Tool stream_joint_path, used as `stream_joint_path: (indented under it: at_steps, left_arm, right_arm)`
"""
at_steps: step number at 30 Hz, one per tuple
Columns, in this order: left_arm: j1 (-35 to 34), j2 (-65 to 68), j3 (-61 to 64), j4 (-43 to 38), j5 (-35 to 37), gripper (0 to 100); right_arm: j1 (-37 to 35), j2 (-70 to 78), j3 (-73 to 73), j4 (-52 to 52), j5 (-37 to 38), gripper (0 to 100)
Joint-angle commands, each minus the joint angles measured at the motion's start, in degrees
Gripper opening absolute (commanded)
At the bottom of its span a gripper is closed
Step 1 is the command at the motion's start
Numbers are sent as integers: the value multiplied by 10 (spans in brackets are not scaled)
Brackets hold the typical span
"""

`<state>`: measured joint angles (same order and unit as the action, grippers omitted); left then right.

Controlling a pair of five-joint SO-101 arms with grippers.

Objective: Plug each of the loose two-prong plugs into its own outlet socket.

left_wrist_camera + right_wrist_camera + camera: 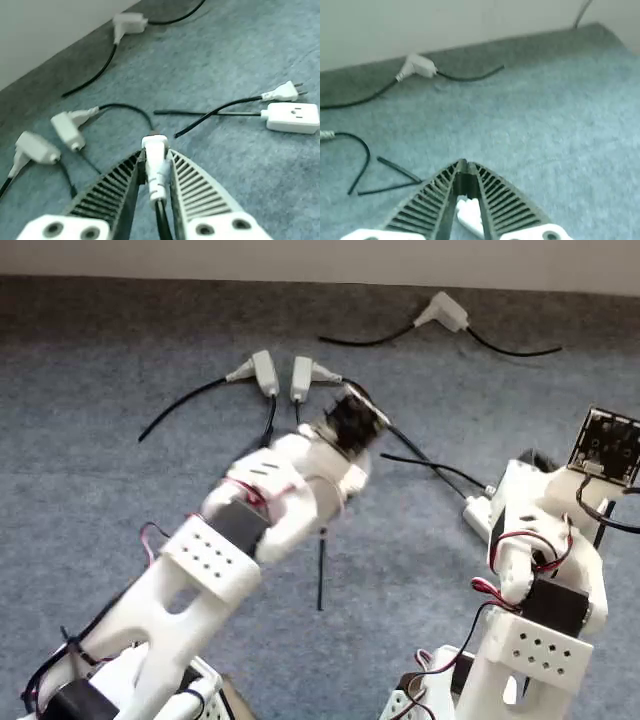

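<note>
High view puts the left claw [352,420] near the middle of the grey-blue carpet [110,510]. In the left wrist view this claw [156,150] is clamped on a white plug [156,175], its black cord running back between the ribbed fingers [192,192].

From the claw, one white cord-end block [300,378] lies at 10 o'clock, just beside it, and a second block [262,370] sits next to that one. An angled plug [445,312] lies at 1 o'clock, well apart, near the pale wall [470,25]. At 4 o'clock, by the right arm [540,570], lies a white outlet socket [292,116], with a loose two-prong plug [282,91] near it but not in it. Its cord and the socket's own black cord cross the carpet between the held plug and that socket.

The right claw [466,167] has its tips pressed together. A white piece [469,215] shows behind them; I cannot tell whether it is held.
</note>
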<state>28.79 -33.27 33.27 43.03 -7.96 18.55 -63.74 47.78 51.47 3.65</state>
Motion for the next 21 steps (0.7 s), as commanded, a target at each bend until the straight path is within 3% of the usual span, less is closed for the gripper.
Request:
stream_joint_path:
  at_steps: [1, 7, 15, 21]
  left_arm:
    - [-43, -2, -138, 216, -6, 6]
    - [-88, -1, -185, 377, -33, 6]
    - [-96, -2, -122, 455, -342, 6]
    - [-120, -2, -64, 464, -547, 6]
  right_arm:
    - [51, -6, 89, 9, -6, 7]
    - [58, -6, 221, 7, -56, 7]
    - [58, -6, 305, 6, -45, 7]
    - [58, -6, 389, -102, 8, 7]
